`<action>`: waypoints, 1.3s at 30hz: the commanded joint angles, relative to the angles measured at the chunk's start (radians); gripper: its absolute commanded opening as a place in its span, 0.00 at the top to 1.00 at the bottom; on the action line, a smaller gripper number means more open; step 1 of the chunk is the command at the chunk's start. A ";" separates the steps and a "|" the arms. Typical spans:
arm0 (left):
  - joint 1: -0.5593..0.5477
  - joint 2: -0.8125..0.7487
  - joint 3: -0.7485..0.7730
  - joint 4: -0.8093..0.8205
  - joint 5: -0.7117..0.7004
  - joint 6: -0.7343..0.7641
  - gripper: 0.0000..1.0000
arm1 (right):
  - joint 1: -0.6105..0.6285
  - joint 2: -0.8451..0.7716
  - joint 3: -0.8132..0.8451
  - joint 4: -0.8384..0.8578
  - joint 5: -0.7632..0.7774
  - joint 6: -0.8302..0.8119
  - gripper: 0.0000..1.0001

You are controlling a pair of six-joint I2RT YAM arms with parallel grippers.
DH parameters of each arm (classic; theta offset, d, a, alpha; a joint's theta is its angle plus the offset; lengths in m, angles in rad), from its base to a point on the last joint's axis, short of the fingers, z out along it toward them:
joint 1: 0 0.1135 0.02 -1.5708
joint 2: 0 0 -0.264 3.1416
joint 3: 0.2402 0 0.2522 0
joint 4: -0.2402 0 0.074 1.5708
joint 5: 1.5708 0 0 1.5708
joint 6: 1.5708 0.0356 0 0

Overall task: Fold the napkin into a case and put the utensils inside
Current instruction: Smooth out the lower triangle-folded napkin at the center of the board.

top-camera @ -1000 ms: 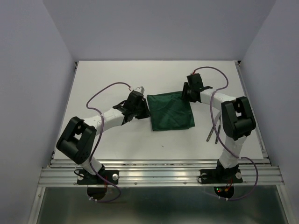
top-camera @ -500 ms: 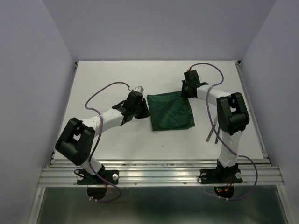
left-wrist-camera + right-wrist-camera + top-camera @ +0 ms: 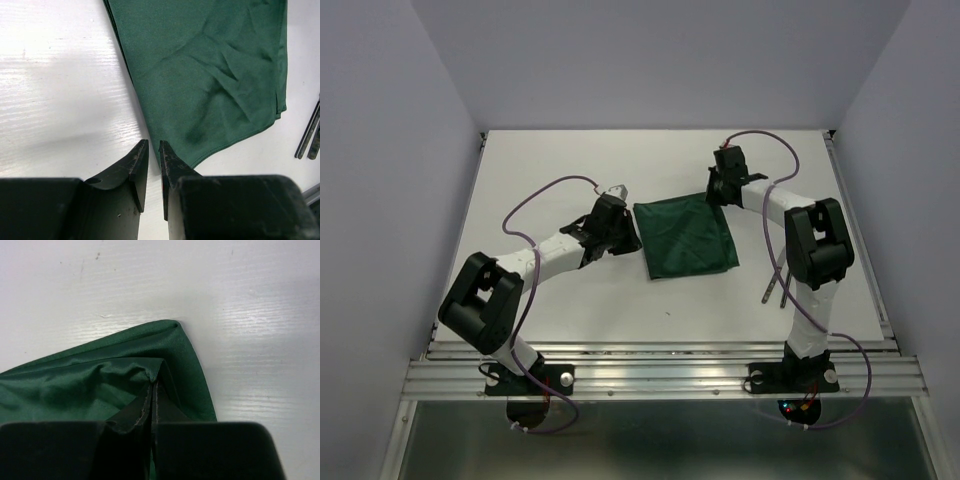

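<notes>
The dark green napkin [image 3: 685, 238] lies flat near the table's middle, folded, with layered edges showing in the right wrist view. My right gripper [image 3: 713, 197] is at its far right corner, shut on a pinched ridge of the napkin [image 3: 75, 385] that bunches up at the tips [image 3: 152, 385]. My left gripper [image 3: 634, 243] rests low at the napkin's left edge, its jaws a narrow gap apart [image 3: 153, 145] with white table showing between them. The napkin [image 3: 210, 75] edge runs under its right finger. The utensils [image 3: 777, 280], two slim dark bars, lie right of the cloth, also at the left wrist view's right edge [image 3: 309, 134].
The utensils lie close to my right arm's upright link [image 3: 817, 255]. Purple cables [image 3: 545, 195] loop above both arms. A metal rail [image 3: 660, 372] runs along the table's near edge, and grey walls enclose the other three sides.
My right gripper has swung toward the far corner of the napkin and shut on it, nudging that corner. The left arm has stayed still.
</notes>
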 commanded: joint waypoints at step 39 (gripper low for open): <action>-0.005 0.026 0.046 0.011 0.067 0.040 0.73 | -0.031 -0.131 -0.134 0.068 0.104 -0.004 0.44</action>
